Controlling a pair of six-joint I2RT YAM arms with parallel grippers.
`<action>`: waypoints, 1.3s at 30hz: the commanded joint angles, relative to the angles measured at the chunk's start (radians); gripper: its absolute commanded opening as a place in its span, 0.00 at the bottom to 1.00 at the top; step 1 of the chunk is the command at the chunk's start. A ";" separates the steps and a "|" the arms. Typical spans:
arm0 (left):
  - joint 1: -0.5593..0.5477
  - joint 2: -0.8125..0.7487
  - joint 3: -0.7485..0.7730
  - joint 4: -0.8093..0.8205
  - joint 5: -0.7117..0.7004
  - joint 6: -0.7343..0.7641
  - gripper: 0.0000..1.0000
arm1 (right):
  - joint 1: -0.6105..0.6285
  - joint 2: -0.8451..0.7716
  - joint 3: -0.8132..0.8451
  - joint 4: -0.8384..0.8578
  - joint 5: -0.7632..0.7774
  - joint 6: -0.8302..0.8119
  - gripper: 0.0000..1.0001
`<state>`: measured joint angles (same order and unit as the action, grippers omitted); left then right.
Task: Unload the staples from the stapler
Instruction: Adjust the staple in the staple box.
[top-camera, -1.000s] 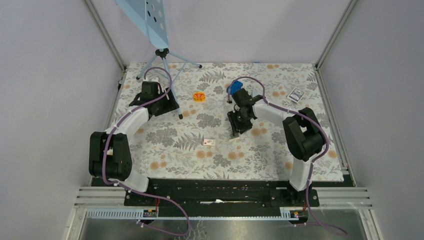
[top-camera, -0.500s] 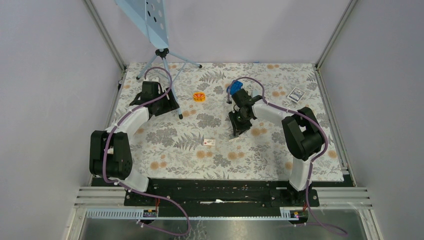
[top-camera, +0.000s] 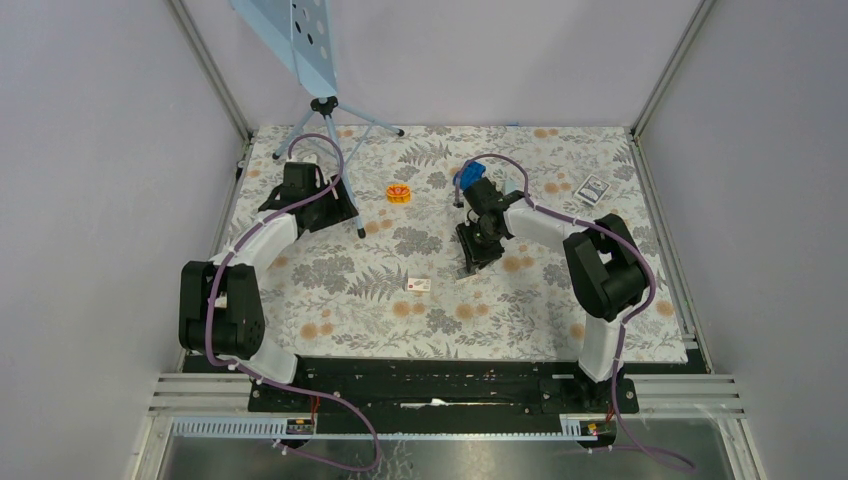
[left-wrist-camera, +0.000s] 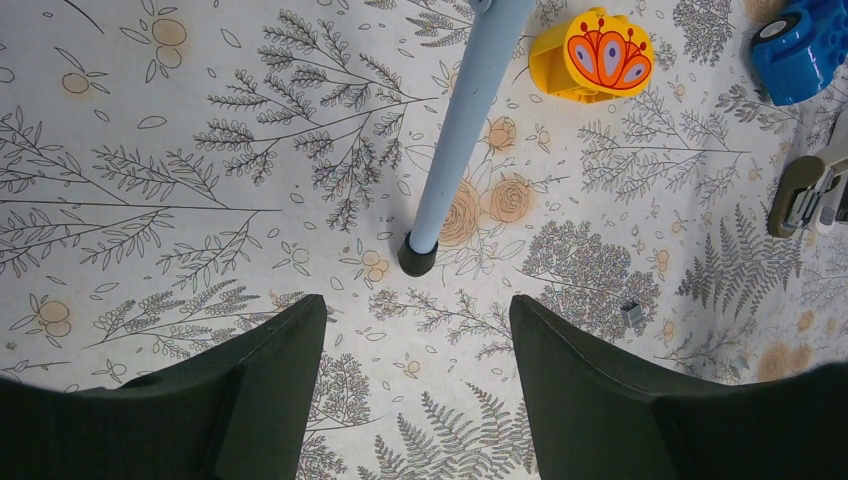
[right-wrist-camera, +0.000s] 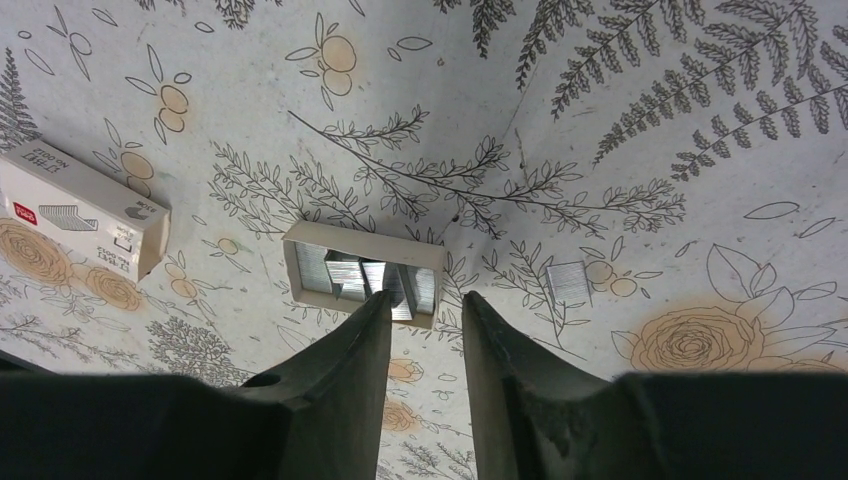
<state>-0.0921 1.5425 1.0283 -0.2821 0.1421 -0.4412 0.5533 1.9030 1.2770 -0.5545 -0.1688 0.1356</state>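
Staples (right-wrist-camera: 569, 283) loose beside tray (right-wrist-camera: 360, 241); box (right-wrist-camera: 80, 215) print illegible.

Stapler (left-wrist-camera: 805, 192) and blue block (left-wrist-camera: 800, 45), each partly beyond the left wrist view's edge.

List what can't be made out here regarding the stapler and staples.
1. The stapler: left wrist view, cut off by the right edge; its magazine is unseen.
2. The staples: clear in right wrist view, too small in top view.
3. The staple tray: right wrist view, the right gripper covers its near edge.
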 joint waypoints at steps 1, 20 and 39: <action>0.008 0.004 0.045 0.042 -0.004 0.012 0.72 | 0.013 -0.016 0.022 0.011 0.005 -0.004 0.41; 0.010 0.004 0.045 0.042 0.003 0.009 0.72 | 0.022 0.034 0.033 -0.008 -0.032 -0.017 0.45; 0.010 0.005 0.044 0.043 0.008 0.007 0.72 | 0.030 0.023 0.034 -0.010 0.011 -0.018 0.29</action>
<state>-0.0895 1.5425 1.0283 -0.2817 0.1459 -0.4416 0.5697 1.9324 1.2865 -0.5591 -0.1768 0.1276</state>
